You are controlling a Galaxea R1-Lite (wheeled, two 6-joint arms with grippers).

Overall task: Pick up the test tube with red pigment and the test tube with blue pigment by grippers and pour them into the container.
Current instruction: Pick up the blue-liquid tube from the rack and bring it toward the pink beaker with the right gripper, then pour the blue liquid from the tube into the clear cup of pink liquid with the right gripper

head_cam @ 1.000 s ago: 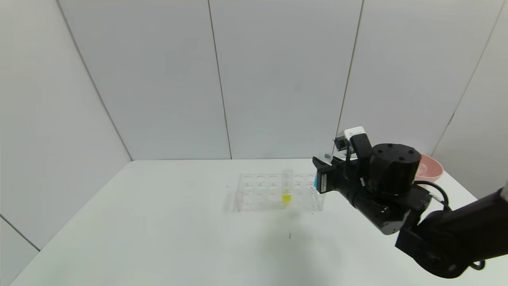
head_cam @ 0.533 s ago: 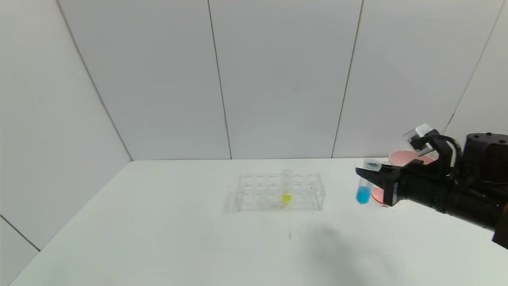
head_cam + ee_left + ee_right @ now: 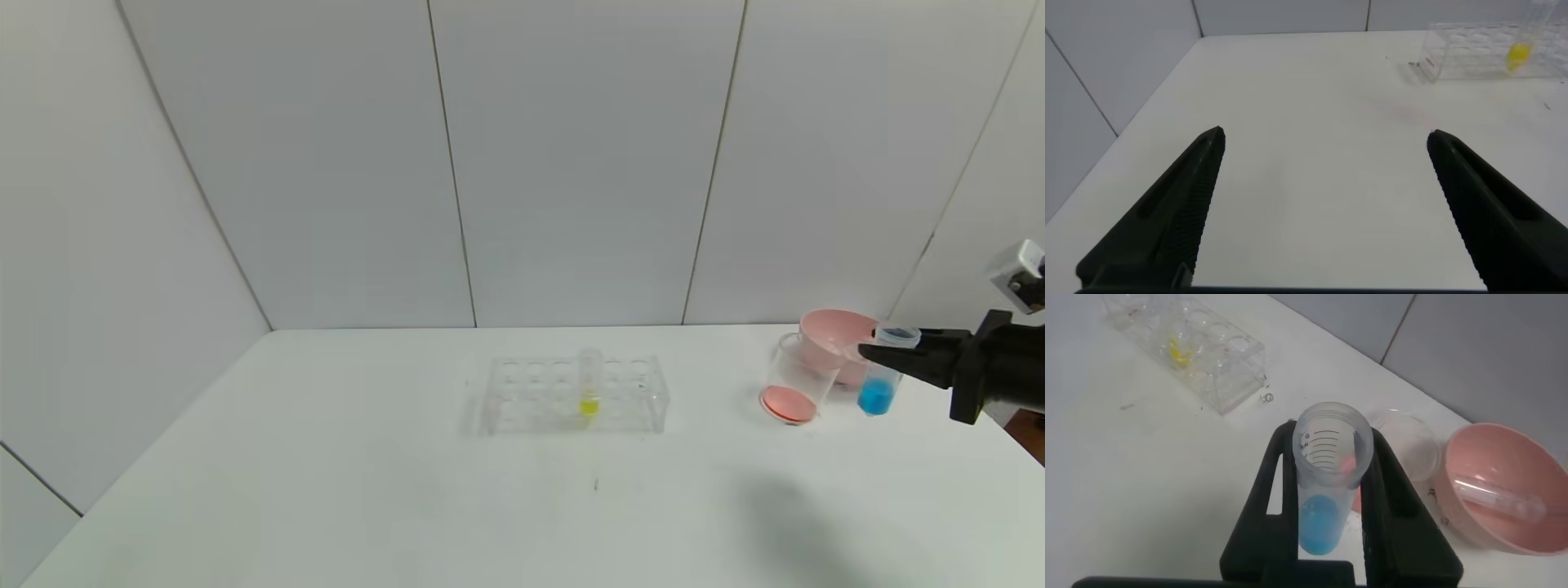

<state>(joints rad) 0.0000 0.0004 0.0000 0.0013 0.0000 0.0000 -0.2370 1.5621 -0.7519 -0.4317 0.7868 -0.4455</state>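
My right gripper [image 3: 878, 353] is shut on the test tube with blue pigment [image 3: 878, 384], holding it upright near its rim. In the right wrist view the blue tube [image 3: 1327, 486] stands between the black fingers [image 3: 1270, 506]. It hangs just right of the clear container [image 3: 796, 377], in front of the pink bowl. Orange-red liquid [image 3: 788, 404] covers the container's bottom. The test tube with red pigment is out of view. My left gripper [image 3: 1324, 133] is open over bare table, far left of the rack.
A clear tube rack [image 3: 575, 394] at mid-table holds a tube with yellow liquid [image 3: 589, 385]. The pink bowl [image 3: 833, 336] stands behind the container, and a clear tube [image 3: 1498, 498] lies inside the bowl [image 3: 1527, 531]. The table's right edge is close to the right arm.
My right gripper has carried the blue tube from the rack's right end to the right, past the container, to a spot beside it. The rack and yellow tube have not moved.
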